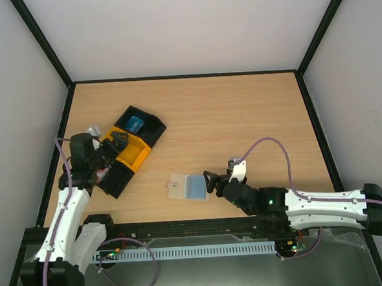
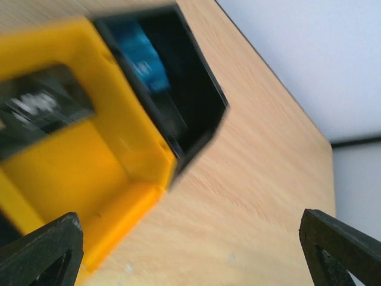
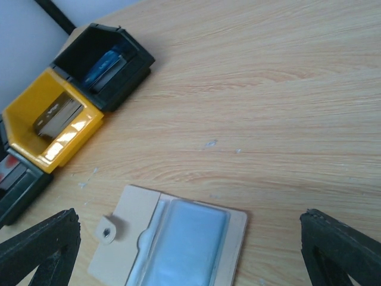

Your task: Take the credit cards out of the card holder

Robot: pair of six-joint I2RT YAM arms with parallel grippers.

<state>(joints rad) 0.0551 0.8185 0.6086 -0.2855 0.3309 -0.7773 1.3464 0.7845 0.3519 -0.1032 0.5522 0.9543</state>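
Right gripper (image 1: 211,184): jaws spread wide, nothing held, hovering well above the table near the card holder's (image 1: 187,185) right end, not touching it.
Card holder lies flat and loose on the table (image 1: 241,114), close to the near edge, tan tab pointing left; no red credit cards show on it, so I judge they sit under the pale blue panel.
Risk: nothing pins the holder; a sideways pinch or a tug on a card would likely slide the whole wallet left rather than free a card; thin cards may slip from the pads.
Left gripper (image 1: 118,146): jaws apart, empty, hovering over the yellow tray (image 1: 137,158), well away from the holder, so no bracing from it yet.
Black trays flank the yellow one; the far black tray (image 1: 156,127) holds a bright blue item (image 1: 135,125).
Beyond and to the right: open wood up to the walls.
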